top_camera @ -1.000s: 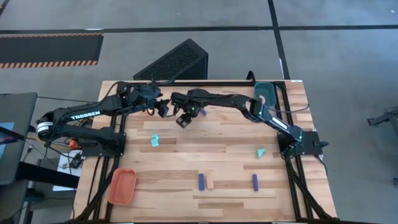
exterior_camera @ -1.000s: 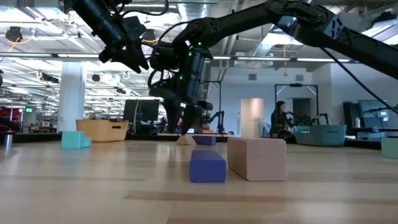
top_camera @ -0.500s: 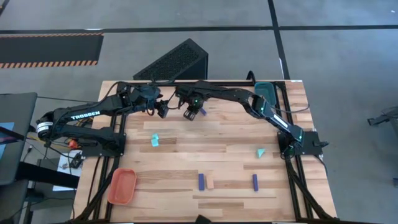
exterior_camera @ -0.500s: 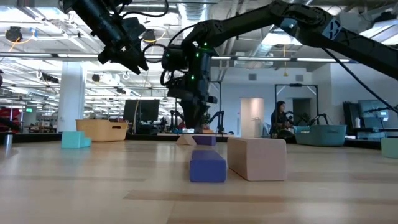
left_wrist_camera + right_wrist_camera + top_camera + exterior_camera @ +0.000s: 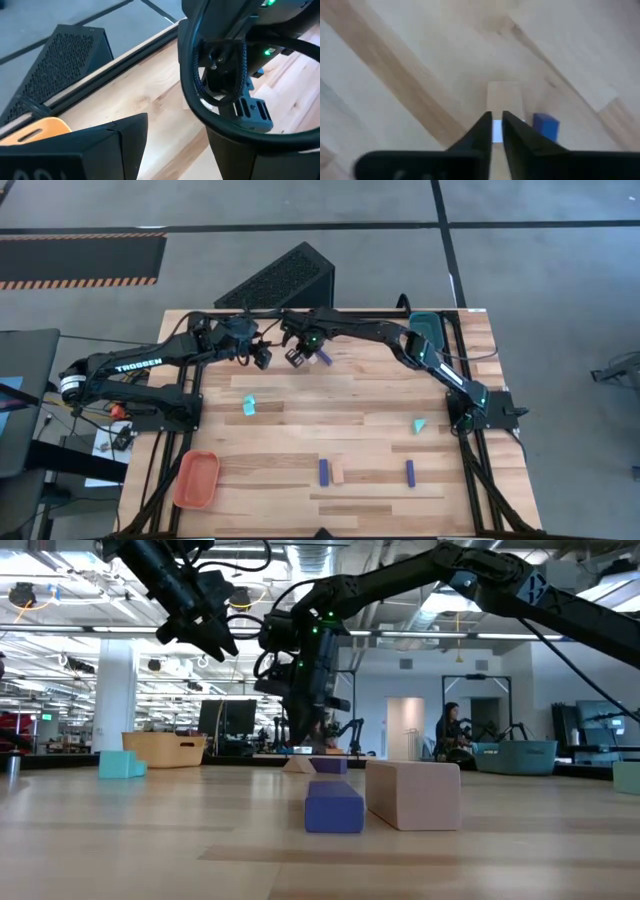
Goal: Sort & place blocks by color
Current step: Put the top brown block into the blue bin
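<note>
Far edge: left gripper (image 5: 262,358) and right gripper (image 5: 297,357) crowd close together, narrow gap between.
Middle: open table (image 5: 350,405), 2 cyan blocks (image 5: 249,406) well apart.
Near edge: blue and tan blocks (image 5: 330,472) side by side, passage either side.

Orange tray (image 5: 196,479) and teal tray (image 5: 425,328) on the wooden table (image 5: 350,395)

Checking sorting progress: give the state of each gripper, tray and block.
Left gripper: open, empty, raised.
Right gripper: beside far blue block.
Orange tray: empty.
Teal tray: no block visible.
Cyan block: loose on table.
Tan block: on table, beside near blue block.
</note>
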Tool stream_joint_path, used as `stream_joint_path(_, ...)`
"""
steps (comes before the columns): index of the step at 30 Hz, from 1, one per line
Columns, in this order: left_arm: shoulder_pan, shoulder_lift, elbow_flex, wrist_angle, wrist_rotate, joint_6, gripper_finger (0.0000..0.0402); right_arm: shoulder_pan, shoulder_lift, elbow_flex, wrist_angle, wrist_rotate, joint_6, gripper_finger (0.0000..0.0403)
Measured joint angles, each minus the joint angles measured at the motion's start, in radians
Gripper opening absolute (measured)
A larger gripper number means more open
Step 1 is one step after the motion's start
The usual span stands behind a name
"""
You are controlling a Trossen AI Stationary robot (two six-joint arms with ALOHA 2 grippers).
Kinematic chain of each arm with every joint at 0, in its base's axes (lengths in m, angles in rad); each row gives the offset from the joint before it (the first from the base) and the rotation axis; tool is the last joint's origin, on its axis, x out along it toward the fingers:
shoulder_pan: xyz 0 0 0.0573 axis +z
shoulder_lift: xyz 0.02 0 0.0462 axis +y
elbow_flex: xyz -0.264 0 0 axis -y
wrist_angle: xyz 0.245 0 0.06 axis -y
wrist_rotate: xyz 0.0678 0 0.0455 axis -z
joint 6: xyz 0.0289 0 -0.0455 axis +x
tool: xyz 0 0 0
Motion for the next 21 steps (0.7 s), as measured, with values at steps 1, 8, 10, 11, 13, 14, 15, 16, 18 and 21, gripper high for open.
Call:
stream_joint_path(1,0.003,0.000,0.000,0.003,-0.001,0.010,0.0190,-0.002,0.005,0.001,0.011,0.006,0.000,0.0026)
stream_joint_path(8,0.036,0.000,0.000,0.007,0.002,0.022,0.0190,-0.014,0.011,-0.014,0.032,0.017,0.033,0.0015)
stream_joint_path(10,0.042,0.000,0.000,0.007,0.008,0.022,0.0190,-0.013,0.011,-0.019,0.028,0.018,0.028,0.0007)
stream_joint_path(11,0.044,0.000,0.000,0.007,0.017,0.023,0.0190,-0.010,0.011,-0.020,0.023,0.021,0.018,0.0005)
stream_joint_path(13,0.046,0.000,0.000,0.007,0.028,0.023,0.0190,-0.005,0.011,-0.020,0.009,0.018,0.005,0.0006)
stream_joint_path(14,0.046,0.000,0.000,0.007,0.029,0.023,0.0190,-0.002,0.011,-0.020,0.000,0.015,-0.006,0.0006)
stream_joint_path(15,0.046,0.000,0.000,0.007,0.029,0.023,0.0190,0.001,0.011,-0.020,-0.007,0.015,-0.023,0.0006)
stream_joint_path(16,0.046,0.000,0.000,0.007,0.029,0.023,0.0190,0.004,0.011,-0.020,-0.010,0.016,-0.041,0.0006)
stream_joint_path(18,0.046,0.000,0.000,0.007,0.028,0.023,0.0190,0.012,0.011,-0.025,-0.011,0.027,-0.091,0.0003)
stream_joint_path(21,0.046,0.000,0.000,0.007,0.028,0.023,0.0190,0.029,0.021,-0.024,-0.029,0.076,-0.177,0.0003)
